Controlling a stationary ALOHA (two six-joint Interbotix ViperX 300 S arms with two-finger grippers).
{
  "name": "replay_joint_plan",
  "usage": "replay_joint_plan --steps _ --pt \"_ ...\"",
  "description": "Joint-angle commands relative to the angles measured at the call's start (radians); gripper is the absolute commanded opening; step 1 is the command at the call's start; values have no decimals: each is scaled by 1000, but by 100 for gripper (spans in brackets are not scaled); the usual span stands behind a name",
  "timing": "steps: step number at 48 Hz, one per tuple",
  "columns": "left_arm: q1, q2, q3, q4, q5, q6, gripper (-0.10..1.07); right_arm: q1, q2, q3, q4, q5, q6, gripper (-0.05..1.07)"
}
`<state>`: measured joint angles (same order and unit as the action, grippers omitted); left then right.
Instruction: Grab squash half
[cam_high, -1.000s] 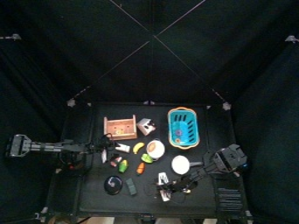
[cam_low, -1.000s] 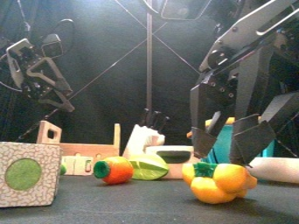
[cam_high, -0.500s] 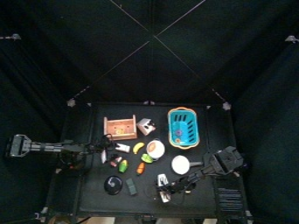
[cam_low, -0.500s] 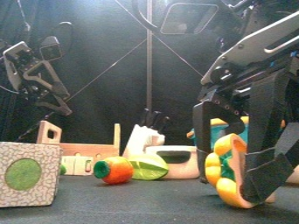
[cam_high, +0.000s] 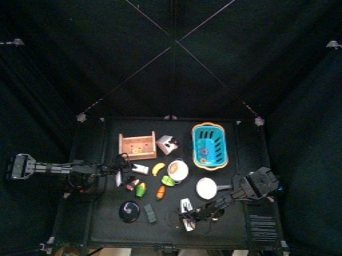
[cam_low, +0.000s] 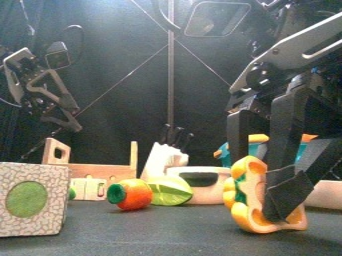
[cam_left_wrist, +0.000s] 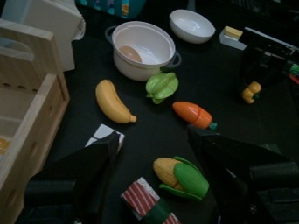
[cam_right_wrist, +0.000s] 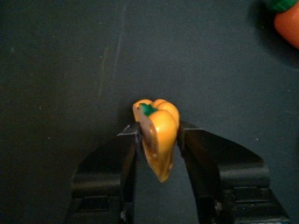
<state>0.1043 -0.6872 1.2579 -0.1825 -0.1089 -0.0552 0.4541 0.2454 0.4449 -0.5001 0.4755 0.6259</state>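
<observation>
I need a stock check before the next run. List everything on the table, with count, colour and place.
squash half: one, yellow-orange, front right of the table, between the right hand's jaws
carrot: one, orange, centre front
banana: one, yellow, beside the wooden rack
corn: one, yellow and green, near the left hand
pot: one, white, mid-table
bowl: one, white, right of the pot
basket: one, blue, rear right
wooden rack: one, tan, rear left
left hand: open, raised at the table's left
right hand: around the squash half
</observation>
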Motion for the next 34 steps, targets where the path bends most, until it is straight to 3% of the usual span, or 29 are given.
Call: replay_joint_plan --steps 1,11,34 --pt "0 0 -8 -2 -9 0 96 -2 -61 -12 -17 25 0 68" --pt "0 2 -3 -3 -9 0 96 -2 -115 -9 -37 48 0 68" --pt "0 2 -6 -3 -9 0 96 -15 -121 -9 -81 54 2 67"
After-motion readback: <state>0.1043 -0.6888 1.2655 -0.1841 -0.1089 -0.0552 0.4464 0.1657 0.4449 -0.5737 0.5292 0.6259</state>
